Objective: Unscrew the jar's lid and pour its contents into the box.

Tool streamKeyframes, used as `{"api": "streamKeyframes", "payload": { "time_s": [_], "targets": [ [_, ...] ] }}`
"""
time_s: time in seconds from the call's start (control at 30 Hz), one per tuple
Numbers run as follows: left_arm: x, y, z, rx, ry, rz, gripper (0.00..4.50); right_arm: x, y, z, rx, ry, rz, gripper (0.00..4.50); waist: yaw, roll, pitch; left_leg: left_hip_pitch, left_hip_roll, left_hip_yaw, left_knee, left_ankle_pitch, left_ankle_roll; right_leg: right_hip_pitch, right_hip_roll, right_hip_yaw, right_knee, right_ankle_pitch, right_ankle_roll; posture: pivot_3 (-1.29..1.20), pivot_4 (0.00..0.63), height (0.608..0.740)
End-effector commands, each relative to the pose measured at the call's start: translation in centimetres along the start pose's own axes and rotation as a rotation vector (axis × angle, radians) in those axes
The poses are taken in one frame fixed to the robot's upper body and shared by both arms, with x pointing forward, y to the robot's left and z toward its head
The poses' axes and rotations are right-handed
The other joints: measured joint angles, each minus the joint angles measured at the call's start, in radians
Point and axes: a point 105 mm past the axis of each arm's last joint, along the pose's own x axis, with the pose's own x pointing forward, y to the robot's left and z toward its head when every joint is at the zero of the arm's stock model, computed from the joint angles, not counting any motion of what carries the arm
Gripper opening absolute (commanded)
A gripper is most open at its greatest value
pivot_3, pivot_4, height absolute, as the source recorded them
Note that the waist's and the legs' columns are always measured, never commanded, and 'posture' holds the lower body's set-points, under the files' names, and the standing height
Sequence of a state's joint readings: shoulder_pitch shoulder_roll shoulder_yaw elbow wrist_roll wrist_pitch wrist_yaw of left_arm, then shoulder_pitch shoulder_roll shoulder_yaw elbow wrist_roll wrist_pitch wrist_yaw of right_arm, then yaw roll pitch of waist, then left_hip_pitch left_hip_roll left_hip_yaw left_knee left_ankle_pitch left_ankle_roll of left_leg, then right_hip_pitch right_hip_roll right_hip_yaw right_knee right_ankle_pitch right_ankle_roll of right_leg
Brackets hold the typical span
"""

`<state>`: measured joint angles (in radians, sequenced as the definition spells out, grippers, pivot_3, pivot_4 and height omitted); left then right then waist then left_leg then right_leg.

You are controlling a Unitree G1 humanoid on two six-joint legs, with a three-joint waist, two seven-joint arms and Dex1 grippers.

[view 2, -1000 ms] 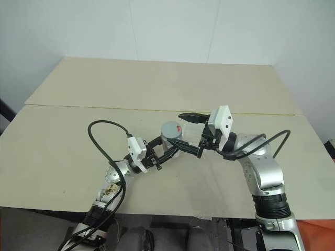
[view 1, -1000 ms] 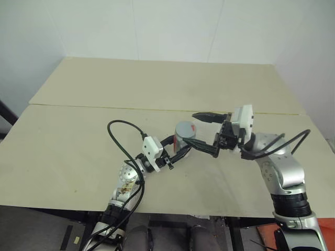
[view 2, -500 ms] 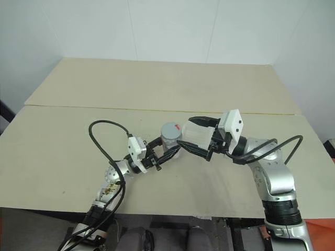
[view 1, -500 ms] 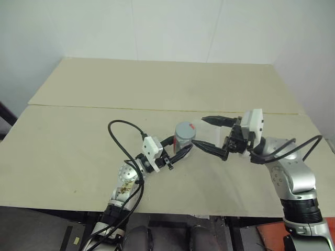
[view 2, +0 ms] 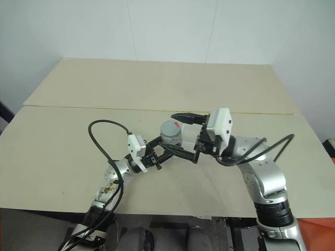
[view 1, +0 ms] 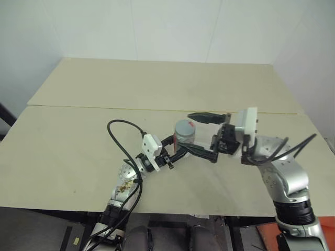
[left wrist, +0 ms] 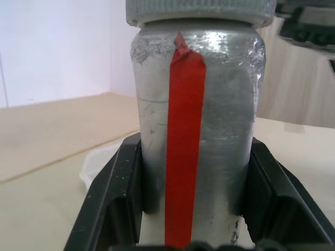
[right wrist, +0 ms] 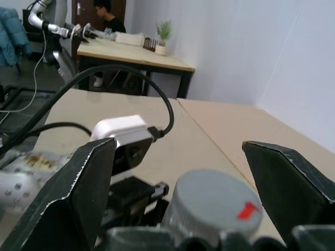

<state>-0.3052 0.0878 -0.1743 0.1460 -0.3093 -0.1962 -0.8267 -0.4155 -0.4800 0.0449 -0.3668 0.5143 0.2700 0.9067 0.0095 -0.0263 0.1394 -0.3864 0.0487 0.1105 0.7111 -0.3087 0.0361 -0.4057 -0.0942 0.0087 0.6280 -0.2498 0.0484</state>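
Beige worktop [view 1: 78, 136], seam across middle, white walls behind. Left gripper [view 1: 175, 149] clamps jar [view 1: 184, 134] mid-worktop; right gripper [view 1: 204, 136] spread around lid [right wrist: 212, 204].

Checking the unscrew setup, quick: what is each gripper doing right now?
Left gripper: shut on the jar.
Right gripper: open, fingers either side of the lid, not gripping it.

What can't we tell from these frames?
- Contents: hidden by the jar's opaque wall and closed lid, in every view.
- Box: in the left wrist view, mostly behind the left tool; in the head views, behind the right tool.
- Jar base: cut off by the left wrist view's edge.
- Lid top: cut off there too.
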Motion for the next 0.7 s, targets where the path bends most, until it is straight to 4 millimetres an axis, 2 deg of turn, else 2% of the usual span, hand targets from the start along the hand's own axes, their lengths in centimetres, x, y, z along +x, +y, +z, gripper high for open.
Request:
{"api": "streamKeyframes", "payload": {
  "time_s": [0.03,0.3,0.7],
  "targets": [
    [0.3,-0.3,0.9,0.036,-0.034,-0.018,2.1,1.0,-1.1,-0.4,-0.041,0.028,-0.068,4.5,0.0,0.0,0.0,0.0,0.0,0.0,0.0,0.0,0.0,0.0,0.0,0.0,0.0,0.0,0.0,0.0,0.15,0.74],
    [0.2,-0.4,0.8,0.032,-0.037,-0.013,2.1,1.3,-2.3,-1.0,-0.019,0.047,-0.126,4.5,0.001,0.0,0.0,-0.001,0.0,0.001,0.0,0.0,-0.001,0.0,0.0,0.0,-0.002,0.0,0.0,0.0,0.15,0.74],
    [0.2,-0.3,0.7,0.038,-0.038,-0.008,2.1,-0.8,-2.5,-0.7,-0.01,0.045,-0.152,4.5,0.001,0.0,0.0,-0.001,0.0,0.0,0.0,0.0,0.0,0.0,0.0,0.0,-0.001,0.0,0.0,0.0,0.15,0.74]
  ]
}}
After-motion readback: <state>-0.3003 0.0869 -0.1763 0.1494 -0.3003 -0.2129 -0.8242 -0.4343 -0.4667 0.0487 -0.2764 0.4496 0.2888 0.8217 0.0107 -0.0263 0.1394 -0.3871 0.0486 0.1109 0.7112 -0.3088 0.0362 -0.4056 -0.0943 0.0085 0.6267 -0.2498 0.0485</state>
